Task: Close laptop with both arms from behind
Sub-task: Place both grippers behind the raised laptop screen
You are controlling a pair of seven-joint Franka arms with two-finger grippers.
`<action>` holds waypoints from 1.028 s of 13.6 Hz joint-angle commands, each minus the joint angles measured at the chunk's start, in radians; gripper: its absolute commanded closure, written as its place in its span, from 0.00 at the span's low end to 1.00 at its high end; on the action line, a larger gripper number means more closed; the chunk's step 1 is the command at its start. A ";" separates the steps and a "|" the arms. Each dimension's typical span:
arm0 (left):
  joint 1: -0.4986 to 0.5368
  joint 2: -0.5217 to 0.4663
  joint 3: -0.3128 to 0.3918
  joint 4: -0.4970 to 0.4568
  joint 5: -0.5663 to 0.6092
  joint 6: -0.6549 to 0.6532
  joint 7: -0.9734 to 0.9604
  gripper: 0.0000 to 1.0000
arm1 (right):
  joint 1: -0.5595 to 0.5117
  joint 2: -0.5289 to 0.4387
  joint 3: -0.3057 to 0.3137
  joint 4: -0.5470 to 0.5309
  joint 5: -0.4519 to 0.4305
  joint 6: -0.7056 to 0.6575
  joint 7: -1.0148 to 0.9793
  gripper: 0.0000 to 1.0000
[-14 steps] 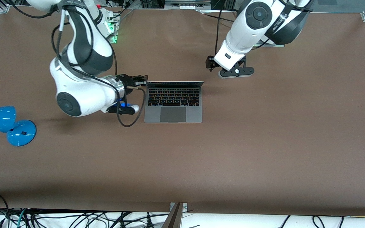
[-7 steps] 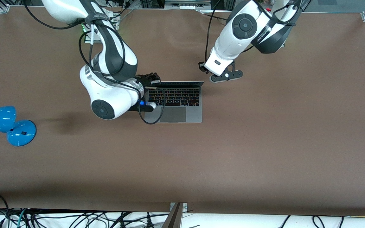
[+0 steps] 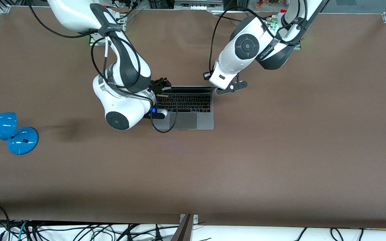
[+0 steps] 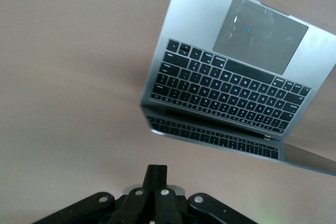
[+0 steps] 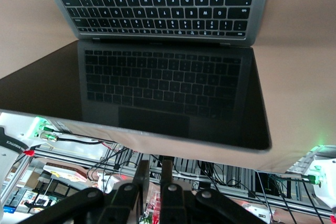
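Standing open mid-table, the laptop (image 3: 183,108) has its lid's top edge just before both pincers: right gripper (image 3: 165,88), part open, and left gripper (image 3: 217,89), pinched shut, empty, positioned to push it down.

Robotics lab bench.
Aluminium framing (image 3: 3,6), loose cables (image 3: 79,231), two white Franka arms (image 3: 122,83) on a brown table (image 3: 280,150).

Brown table (image 3: 280,150); blue lamp (image 3: 7,132) at right arm's end.
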 commanded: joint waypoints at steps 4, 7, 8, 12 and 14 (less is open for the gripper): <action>-0.029 0.139 0.000 0.121 0.120 -0.004 -0.043 1.00 | 0.024 0.016 -0.006 -0.006 -0.039 0.035 -0.007 0.85; -0.038 0.208 0.004 0.184 0.165 -0.004 -0.045 1.00 | 0.032 0.016 -0.006 -0.006 -0.045 0.035 -0.007 0.87; -0.043 0.224 0.006 0.198 0.176 -0.004 -0.045 1.00 | 0.032 0.016 -0.008 -0.004 -0.046 0.036 -0.007 0.87; -0.047 0.239 0.007 0.204 0.200 -0.004 -0.059 1.00 | 0.026 0.027 -0.009 -0.003 -0.080 0.110 -0.008 0.87; -0.047 0.247 0.007 0.206 0.201 -0.004 -0.059 1.00 | 0.027 0.036 -0.009 -0.003 -0.100 0.140 -0.008 0.87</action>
